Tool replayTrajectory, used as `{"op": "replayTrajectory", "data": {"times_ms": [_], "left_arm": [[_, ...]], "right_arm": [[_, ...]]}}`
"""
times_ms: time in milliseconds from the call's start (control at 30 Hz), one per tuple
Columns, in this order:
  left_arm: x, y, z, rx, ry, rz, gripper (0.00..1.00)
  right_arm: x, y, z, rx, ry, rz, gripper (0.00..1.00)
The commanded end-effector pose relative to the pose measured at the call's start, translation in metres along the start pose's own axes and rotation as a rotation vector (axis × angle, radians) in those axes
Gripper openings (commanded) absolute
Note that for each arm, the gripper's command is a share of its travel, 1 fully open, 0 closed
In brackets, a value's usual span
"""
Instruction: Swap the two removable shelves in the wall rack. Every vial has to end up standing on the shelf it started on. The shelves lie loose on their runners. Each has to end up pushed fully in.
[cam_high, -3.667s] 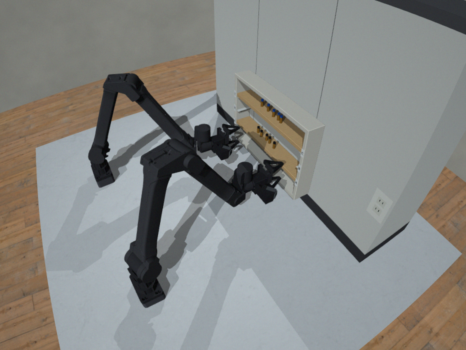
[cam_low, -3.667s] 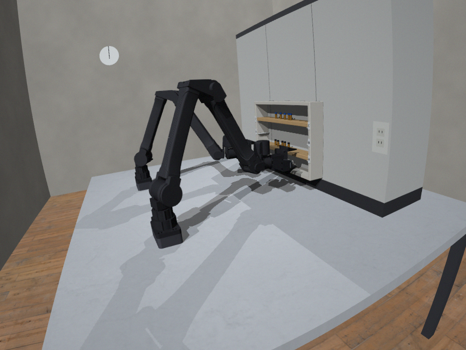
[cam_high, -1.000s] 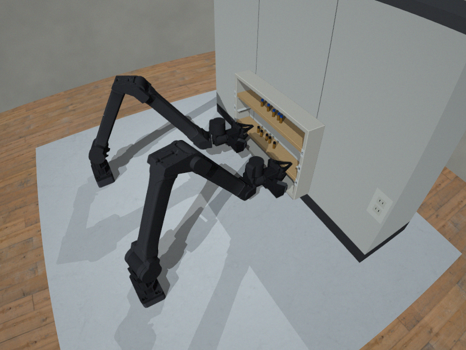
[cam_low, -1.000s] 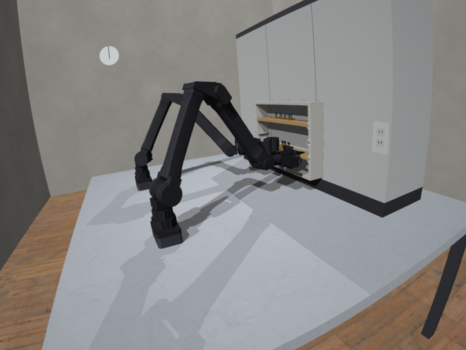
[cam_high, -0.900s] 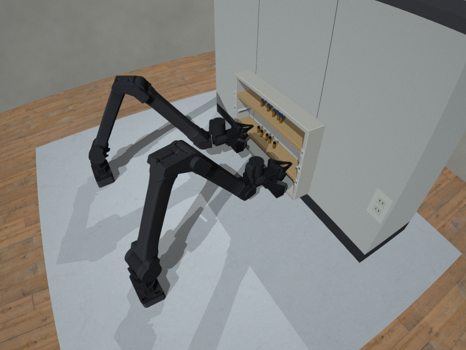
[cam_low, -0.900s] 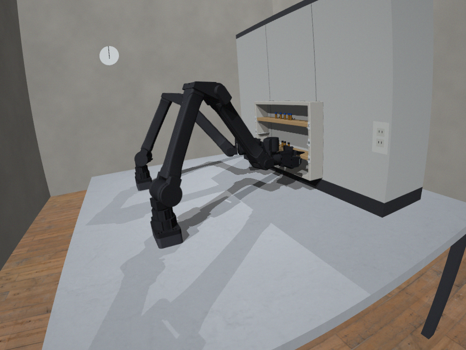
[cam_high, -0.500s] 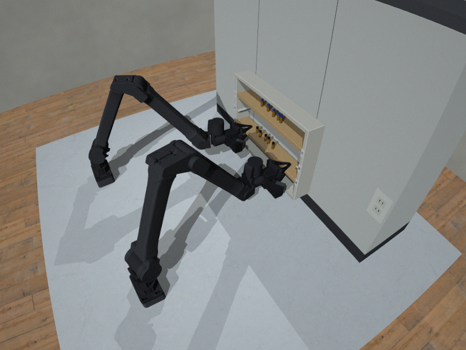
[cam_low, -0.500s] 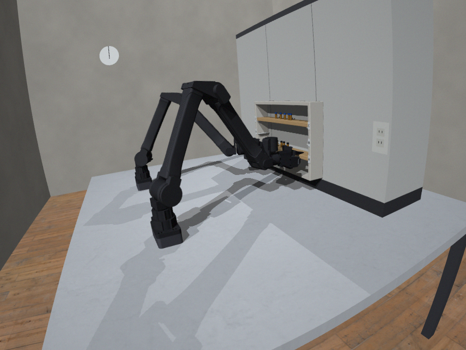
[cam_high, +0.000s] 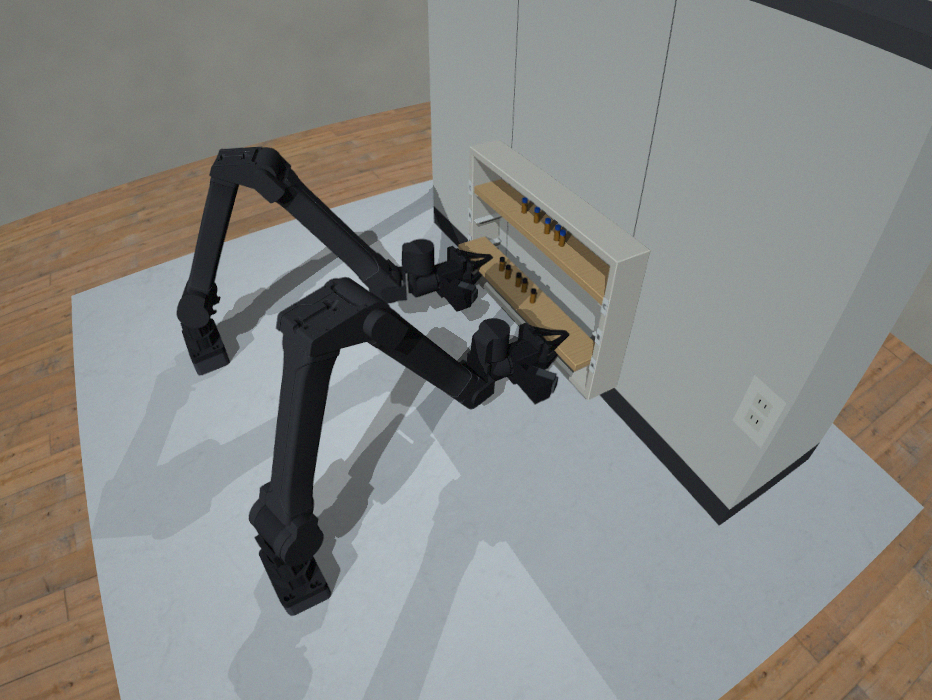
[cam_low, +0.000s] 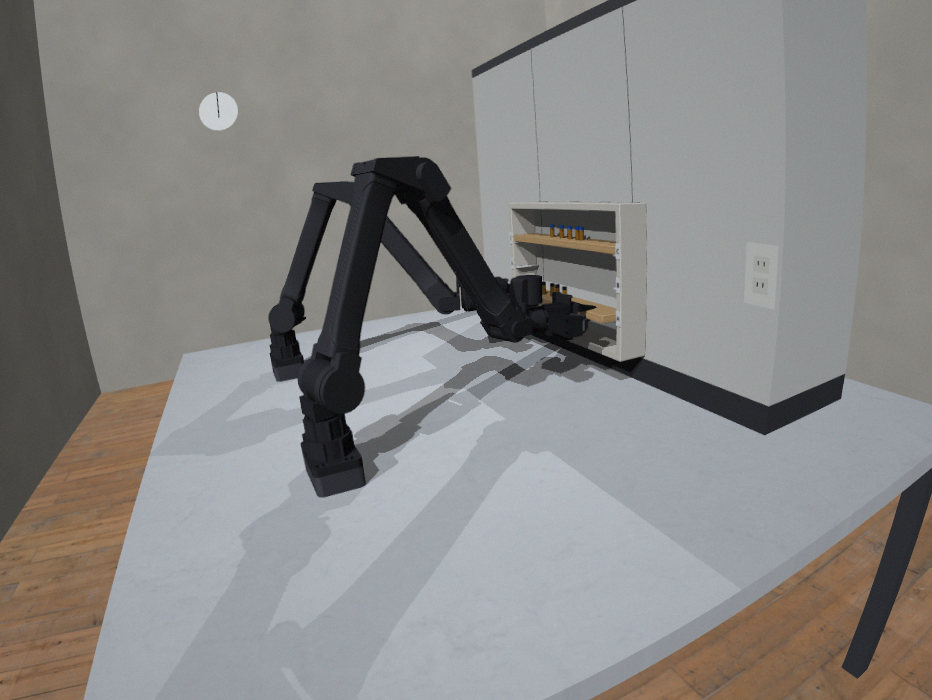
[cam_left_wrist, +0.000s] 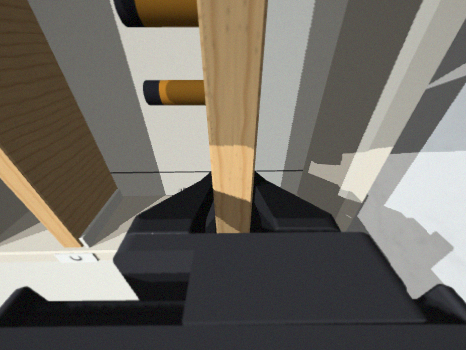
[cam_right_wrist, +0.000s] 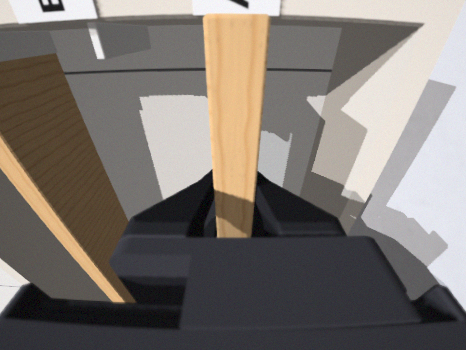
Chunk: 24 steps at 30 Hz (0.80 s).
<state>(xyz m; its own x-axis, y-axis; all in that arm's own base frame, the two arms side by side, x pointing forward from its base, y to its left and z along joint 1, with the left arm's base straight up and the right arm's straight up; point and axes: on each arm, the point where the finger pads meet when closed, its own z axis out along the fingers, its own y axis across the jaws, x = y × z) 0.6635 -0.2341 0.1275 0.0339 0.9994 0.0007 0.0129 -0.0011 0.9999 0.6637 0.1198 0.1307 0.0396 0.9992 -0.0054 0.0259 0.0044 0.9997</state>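
The lower shelf sticks out partway from the wall rack and looks about level. Several black-capped vials stand on it. My left gripper is shut on its front edge near the left end. My right gripper is shut on the same edge near the right end. The upper shelf sits inside the rack, with several upright blue-capped vials. Arms hide part of the lower shelf in the exterior view.
A bare runner shows between the two shelf levels at the rack's left side. The rack's side walls stand close beyond both shelf ends. The upper shelf's underside hangs above both grippers.
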Motion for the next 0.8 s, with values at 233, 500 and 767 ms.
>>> {"op": "replayTrajectory", "data": {"times_ms": [233, 500, 767], "left_arm": [[-0.002, 0.025, -0.032, -0.059, -0.002, -0.017, 0.12], [-0.002, 0.027, -0.053, -0.063, -0.002, -0.018, 0.12], [-0.002, 0.031, -0.066, -0.072, -0.002, -0.019, 0.12]], "right_arm": [[0.001, 0.030, -0.032, -0.063, -0.008, 0.014, 0.12], [0.002, 0.032, -0.054, -0.067, -0.008, 0.014, 0.12], [0.002, 0.035, -0.067, -0.076, -0.009, 0.015, 0.12]]}}
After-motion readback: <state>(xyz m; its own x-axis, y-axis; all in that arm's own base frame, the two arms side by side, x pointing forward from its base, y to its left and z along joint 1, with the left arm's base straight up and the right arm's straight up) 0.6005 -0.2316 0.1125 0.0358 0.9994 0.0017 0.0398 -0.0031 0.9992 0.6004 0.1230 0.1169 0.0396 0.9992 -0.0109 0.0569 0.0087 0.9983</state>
